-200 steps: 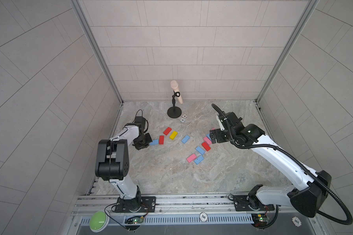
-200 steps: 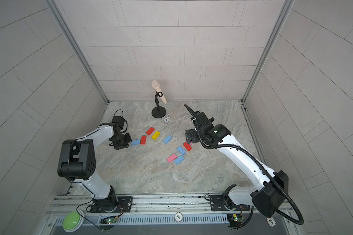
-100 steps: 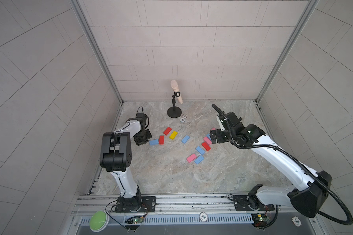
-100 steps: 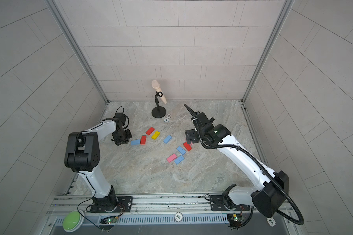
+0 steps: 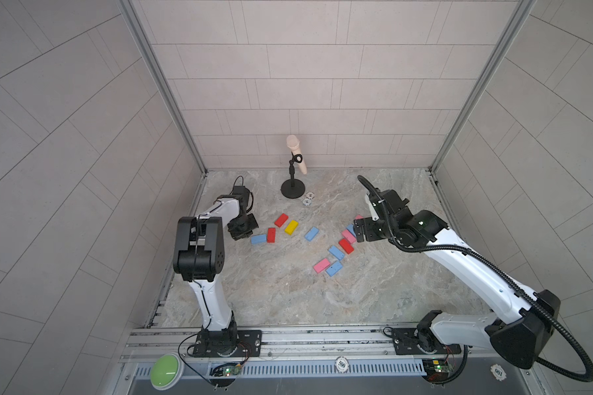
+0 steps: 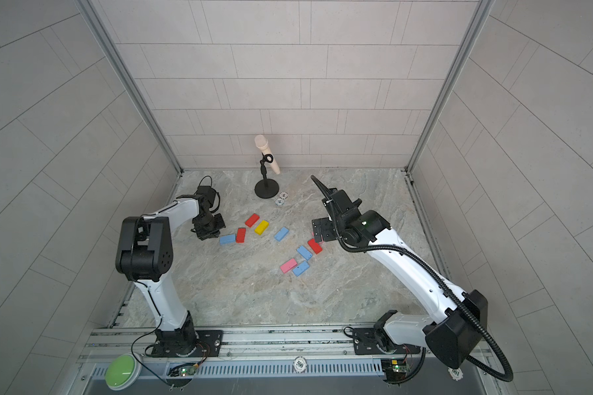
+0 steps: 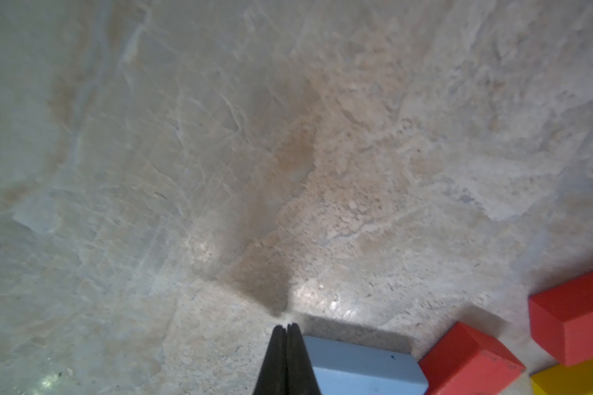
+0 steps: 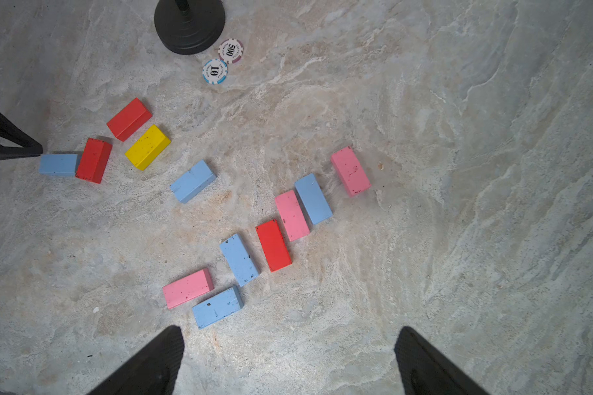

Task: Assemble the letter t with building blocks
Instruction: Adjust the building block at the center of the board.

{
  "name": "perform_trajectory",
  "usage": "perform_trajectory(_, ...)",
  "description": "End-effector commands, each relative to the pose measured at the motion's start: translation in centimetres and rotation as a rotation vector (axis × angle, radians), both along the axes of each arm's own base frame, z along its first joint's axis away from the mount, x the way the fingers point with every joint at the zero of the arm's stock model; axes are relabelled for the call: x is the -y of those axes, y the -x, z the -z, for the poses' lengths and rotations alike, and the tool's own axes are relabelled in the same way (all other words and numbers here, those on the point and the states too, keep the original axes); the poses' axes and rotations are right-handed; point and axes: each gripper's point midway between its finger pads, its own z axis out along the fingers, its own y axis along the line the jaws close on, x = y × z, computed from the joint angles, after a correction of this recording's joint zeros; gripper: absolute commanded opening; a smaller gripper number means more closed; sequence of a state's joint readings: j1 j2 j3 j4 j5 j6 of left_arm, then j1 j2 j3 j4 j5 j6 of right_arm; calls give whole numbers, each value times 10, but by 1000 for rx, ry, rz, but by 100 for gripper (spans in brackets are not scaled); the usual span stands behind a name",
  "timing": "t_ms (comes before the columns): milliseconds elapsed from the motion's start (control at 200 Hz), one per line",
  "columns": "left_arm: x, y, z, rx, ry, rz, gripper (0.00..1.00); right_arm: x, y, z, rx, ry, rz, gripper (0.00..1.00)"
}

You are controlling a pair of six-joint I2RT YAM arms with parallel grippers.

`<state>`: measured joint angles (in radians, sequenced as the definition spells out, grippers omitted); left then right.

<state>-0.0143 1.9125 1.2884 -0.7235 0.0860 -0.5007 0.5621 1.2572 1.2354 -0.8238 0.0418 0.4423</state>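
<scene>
Red blocks (image 8: 273, 245), light blue blocks (image 8: 193, 181), pink blocks (image 8: 350, 171) and one yellow block (image 8: 147, 147), all solid-coloured and some flecked with dark specks, stand out against a counter (image 8: 459, 205) marbled in grey and beige. The 10 chip (image 8: 215, 71) is white with a blue-striped rim, the 500 chip (image 8: 231, 51) white with maroon. The stand (image 5: 292, 188) is black, the microphone (image 5: 295, 150) pale peach, the walls (image 5: 288, 85) light grey tile, the button (image 5: 166, 370) green.

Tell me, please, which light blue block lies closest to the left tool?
The light blue block lying end-on next to a red block. The shut left tool sits right beside it; the other four lie well farther from it.
</scene>
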Motion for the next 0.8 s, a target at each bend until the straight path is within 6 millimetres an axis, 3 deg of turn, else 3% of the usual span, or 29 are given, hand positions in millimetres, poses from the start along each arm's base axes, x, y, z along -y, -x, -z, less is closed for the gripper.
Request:
perform_trajectory(0,3,5,1,-35,-1,-2,0,7,6,-3,6,-3,25,100)
perform_trajectory(205,6,7,3,-46,-8,2,0,8,8,-3,6,-4,28,100)
perform_trajectory(796,14,-12,2,-13,10,22,0,12,12,-1,4,-6,40,100)
